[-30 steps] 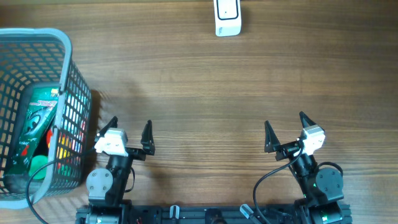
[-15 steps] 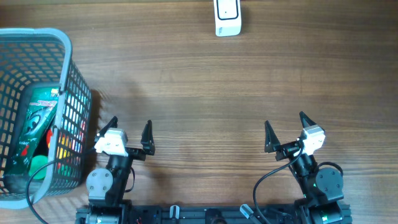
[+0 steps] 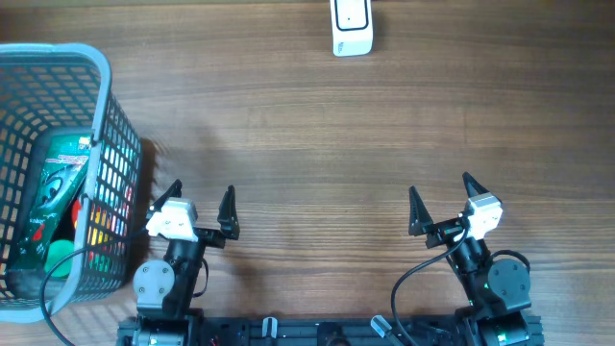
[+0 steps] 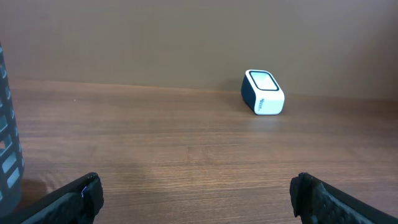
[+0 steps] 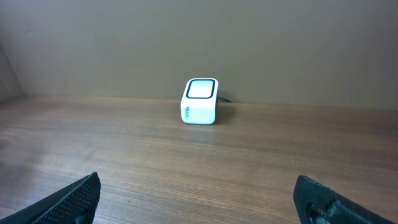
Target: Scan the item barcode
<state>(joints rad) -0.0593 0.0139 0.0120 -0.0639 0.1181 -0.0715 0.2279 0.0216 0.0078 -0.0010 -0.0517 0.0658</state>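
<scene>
A white barcode scanner (image 3: 352, 27) with a dark window stands at the table's far edge; it shows too in the left wrist view as the scanner (image 4: 263, 92) and in the right wrist view as the scanner (image 5: 200, 101). A green packaged item (image 3: 50, 197) lies inside the grey basket (image 3: 104, 115) at the left, among other colourful goods. My left gripper (image 3: 199, 202) rests near the front edge just right of the basket, open and empty. My right gripper (image 3: 440, 199) sits open at the front right, nothing between its fingers.
The basket's mesh wall (image 4: 7, 149) edges the left wrist view. A cable runs from the left gripper over the basket's front corner (image 3: 38, 288) toward the arm bases. Bare wooden tabletop (image 3: 317, 154) lies between the grippers and the scanner.
</scene>
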